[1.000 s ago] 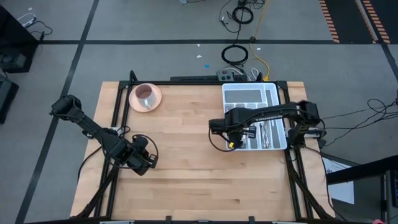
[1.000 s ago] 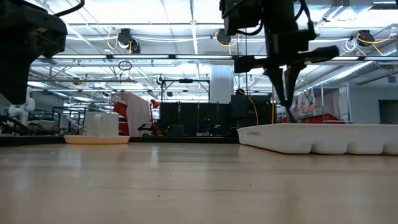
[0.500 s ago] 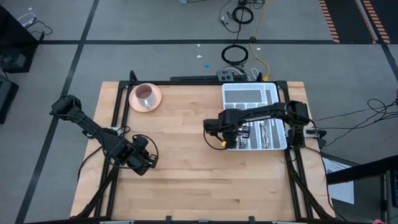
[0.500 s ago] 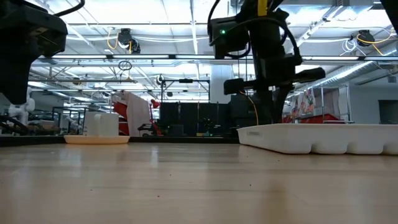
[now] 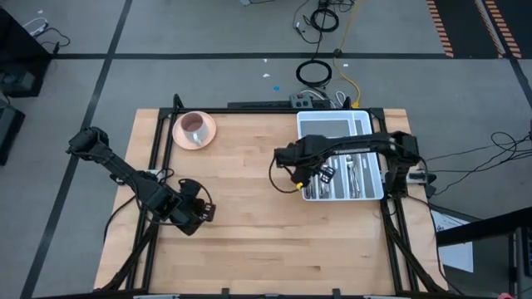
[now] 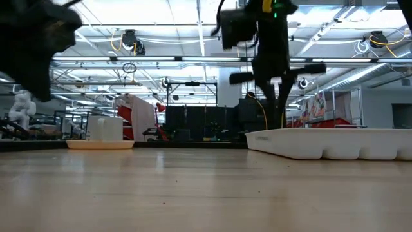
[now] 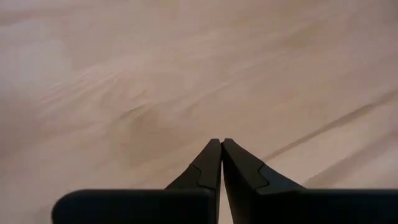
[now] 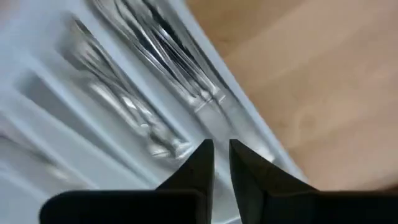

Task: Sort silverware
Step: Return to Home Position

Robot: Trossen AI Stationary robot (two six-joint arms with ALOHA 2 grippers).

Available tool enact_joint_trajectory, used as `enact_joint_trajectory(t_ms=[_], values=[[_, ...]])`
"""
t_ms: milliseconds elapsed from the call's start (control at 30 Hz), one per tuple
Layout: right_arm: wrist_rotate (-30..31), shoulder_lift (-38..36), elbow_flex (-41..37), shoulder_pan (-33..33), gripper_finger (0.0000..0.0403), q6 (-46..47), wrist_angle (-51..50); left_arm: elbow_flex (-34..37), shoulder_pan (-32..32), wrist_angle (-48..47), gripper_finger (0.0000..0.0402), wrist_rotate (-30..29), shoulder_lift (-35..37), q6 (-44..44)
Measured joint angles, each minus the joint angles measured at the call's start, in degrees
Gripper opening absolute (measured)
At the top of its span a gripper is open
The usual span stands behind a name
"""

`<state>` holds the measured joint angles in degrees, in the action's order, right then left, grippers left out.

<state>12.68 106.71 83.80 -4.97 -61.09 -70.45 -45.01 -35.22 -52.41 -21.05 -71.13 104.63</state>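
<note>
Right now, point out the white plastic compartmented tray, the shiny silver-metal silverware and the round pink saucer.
white plastic compartmented tray (image 5: 334, 117), high view, its far wall.
shiny silver-metal silverware (image 8: 165, 46), right wrist view, middle of the bundle.
round pink saucer (image 5: 178, 133), high view, its outer rim.

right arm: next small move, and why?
Probably lift the right gripper clear of the white tray and draw it back toward its own side. Its fingers are slightly apart with nothing between them. The silverware lies in the tray's compartments, and the high view shows none loose on the table. The left gripper is shut over the table's left side.
</note>
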Motion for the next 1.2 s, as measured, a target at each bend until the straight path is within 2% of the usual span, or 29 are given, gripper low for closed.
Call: enact_joint_trajectory(t_ms=[100, 167, 267, 333, 400, 433, 533, 633, 700, 833, 1000, 1100, 1200], values=[[-6.0, -3.1, 4.6, 0.2, 0.0042, 11.4, -5.7, -1.5, 0.0, 5.7, 0.0022, -9.1, 0.0, -3.2], [-12.8, -6.0, 7.9, 0.2, 0.0041, 20.2, -8.0, -3.2, 0.0, 10.9, 0.0022, -17.3, 0.0, -9.6], [-26.8, -12.4, 11.5, -0.1, 0.0037, 30.8, -8.6, -7.2, 0.3, 18.3, 0.0018, -28.8, 0.5, -26.5], [-35.9, -18.0, 12.2, -0.2, 0.0035, 35.3, -6.9, -10.9, 0.8, 22.2, 0.0015, -33.8, 1.1, -40.1], [-42.0, -24.0, 12.2, -0.2, 0.0034, 38.3, -4.5, -15.0, 1.7, 25.4, 0.0015, -36.9, 2.2, -52.4], [-43.0, -27.4, 12.2, -0.2, 0.0034, 39.6, -3.5, -17.1, 2.1, 27.0, 0.0015, -38.4, 2.6, -58.0], [-43.0, -36.8, 12.2, -0.1, 0.0034, 42.7, -1.8, -23.7, 2.5, 30.2, 0.0015, -42.6, 4.1, -71.4], [-42.6, -45.7, 12.2, -0.2, 0.0034, 42.7, -1.7, -29.4, 2.5, 31.4, 0.0015, -42.5, 5.8, -84.2], [-42.6, -51.5, 12.2, -0.2, 0.0034, 43.4, -2.3, -32.0, 2.2, 31.5, 0.0015, -42.4, 7.2, -89.1], [-42.4, -62.5, 12.2, -0.2, 0.0034, 45.1, -2.6, -33.9, 1.7, 31.5, 0.0015, -42.1, 10.6, -91.8], [-36.9, -75.8, 11.5, -0.2, 0.0034, 45.7, -2.2, -33.9, 1.7, 27.5, 0.0015, -40.9, 15.7, -93.4], [-33.5, -84.5, 6.6, -0.2, 0.0034, 48.0, 2.2, -33.6, 1.7, 25.0, 0.0015, -39.5, 18.4, -93.4], [-30.3, -94.2, -3.1, -0.7, 0.0034, 50.5, 11.0, -30.8, 1.7, 25.0, 0.0015, -39.0, 21.9, -93.0]])
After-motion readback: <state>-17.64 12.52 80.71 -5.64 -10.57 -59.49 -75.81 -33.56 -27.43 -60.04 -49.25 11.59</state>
